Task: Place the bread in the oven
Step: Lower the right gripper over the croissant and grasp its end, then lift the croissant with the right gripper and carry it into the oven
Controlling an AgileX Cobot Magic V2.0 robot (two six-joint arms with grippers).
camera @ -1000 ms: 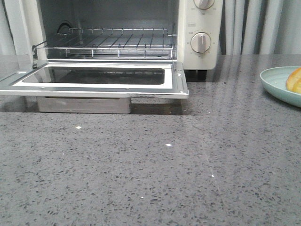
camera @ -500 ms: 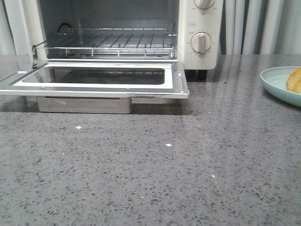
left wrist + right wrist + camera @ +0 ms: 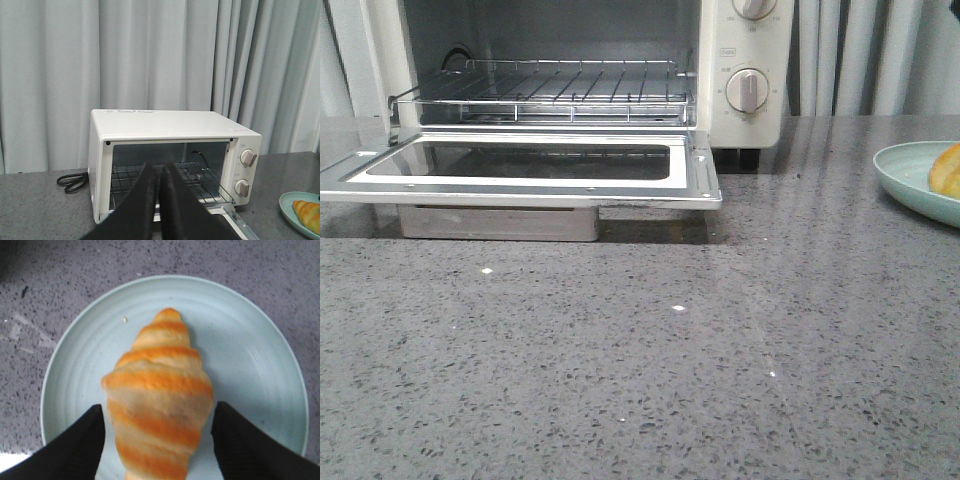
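The bread (image 3: 159, 400), a golden ridged roll with orange bands, lies on a pale green plate (image 3: 250, 345). My right gripper (image 3: 159, 410) is open and straddles the roll, with a black finger on each side and a narrow gap to each. In the front view only an edge of the bread (image 3: 946, 172) shows at the far right. The cream-white oven (image 3: 745, 60) stands at the back left, its glass door (image 3: 520, 165) folded down flat and its wire rack (image 3: 550, 90) bare. My left gripper (image 3: 161, 166) is shut on nothing, well in front of the oven (image 3: 165, 125).
The plate (image 3: 910, 175) sits at the right edge of the grey speckled counter. A black power cord (image 3: 72, 181) lies coiled beside the oven. Grey curtains hang behind. Two round knobs (image 3: 748, 90) are on the oven's right panel.
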